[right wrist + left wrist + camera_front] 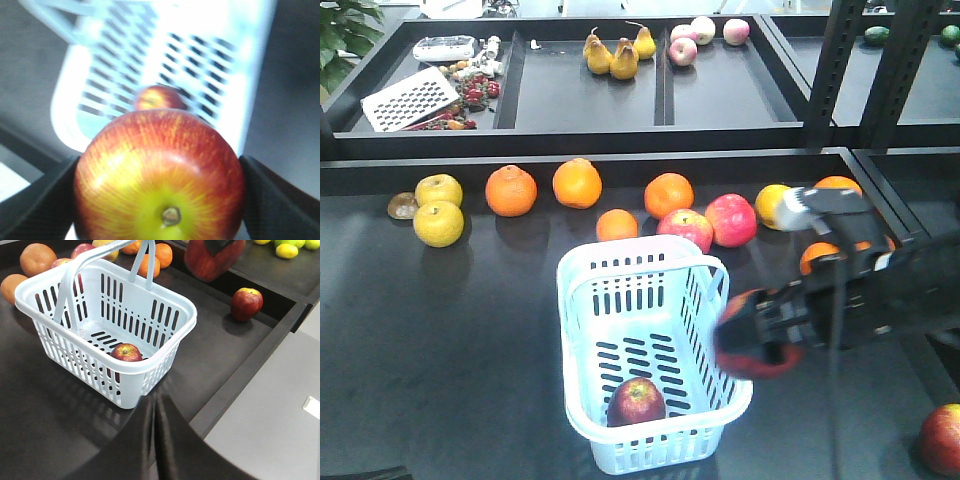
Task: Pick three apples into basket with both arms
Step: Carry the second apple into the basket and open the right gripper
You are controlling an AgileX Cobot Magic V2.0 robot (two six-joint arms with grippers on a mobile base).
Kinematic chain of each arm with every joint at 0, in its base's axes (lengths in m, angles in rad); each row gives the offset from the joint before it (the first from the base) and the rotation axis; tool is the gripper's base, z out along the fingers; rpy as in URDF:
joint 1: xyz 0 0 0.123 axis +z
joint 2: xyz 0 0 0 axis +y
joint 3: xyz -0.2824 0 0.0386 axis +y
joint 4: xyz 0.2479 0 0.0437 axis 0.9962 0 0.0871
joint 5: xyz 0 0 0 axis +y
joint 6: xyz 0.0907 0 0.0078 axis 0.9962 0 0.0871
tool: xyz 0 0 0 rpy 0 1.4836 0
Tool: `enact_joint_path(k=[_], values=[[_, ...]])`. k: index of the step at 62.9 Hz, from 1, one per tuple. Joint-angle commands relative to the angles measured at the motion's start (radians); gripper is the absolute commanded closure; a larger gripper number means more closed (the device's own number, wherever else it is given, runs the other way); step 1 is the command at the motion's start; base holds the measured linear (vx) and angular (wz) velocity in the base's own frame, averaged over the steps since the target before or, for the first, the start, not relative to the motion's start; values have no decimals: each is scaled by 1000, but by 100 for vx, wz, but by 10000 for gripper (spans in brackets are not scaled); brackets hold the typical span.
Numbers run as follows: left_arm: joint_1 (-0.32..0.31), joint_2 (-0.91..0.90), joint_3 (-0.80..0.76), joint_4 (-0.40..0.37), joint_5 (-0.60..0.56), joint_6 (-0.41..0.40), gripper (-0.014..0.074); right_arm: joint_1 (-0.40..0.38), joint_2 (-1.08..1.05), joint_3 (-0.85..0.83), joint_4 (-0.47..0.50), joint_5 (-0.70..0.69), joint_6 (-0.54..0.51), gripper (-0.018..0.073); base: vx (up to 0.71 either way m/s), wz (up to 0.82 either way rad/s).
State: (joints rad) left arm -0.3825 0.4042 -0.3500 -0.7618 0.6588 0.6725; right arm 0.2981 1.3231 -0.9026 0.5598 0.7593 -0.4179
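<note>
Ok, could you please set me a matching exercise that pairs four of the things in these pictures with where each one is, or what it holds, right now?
Column one:
1. Pale blue-white slotted plastic basket
2. Dark red round apple with a yellow-green stem end
3. Yellow-brown pears
4. Two yellow round fruits

Column two:
a. In a black tray at the back
b. Clamped in the right gripper
c. Near the left end of the fruit row on the dark table
d. Holding one dark red apple on its floor

Pairs: 1-d, 2-b, 3-a, 4-c.
</note>
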Motion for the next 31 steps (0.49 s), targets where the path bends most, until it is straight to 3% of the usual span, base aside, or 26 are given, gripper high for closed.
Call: enact_joint_path(k=[1,7,14,31], values=[[-3,7,-24,-35,-51,-8,603,86,12,-21,50,-148,-13,553,0,0],[-3,7,-24,-35,-51,-8,603,140,68,-23,59,-232,-13,514,0,0],[-3,7,-24,-35,-50,-8,603,146,132,-23,73,-254,-13,411,0,0],[-3,7,-24,-35,-50,-8,603,143,176,-23,75,-305,-13,-50,0,0]])
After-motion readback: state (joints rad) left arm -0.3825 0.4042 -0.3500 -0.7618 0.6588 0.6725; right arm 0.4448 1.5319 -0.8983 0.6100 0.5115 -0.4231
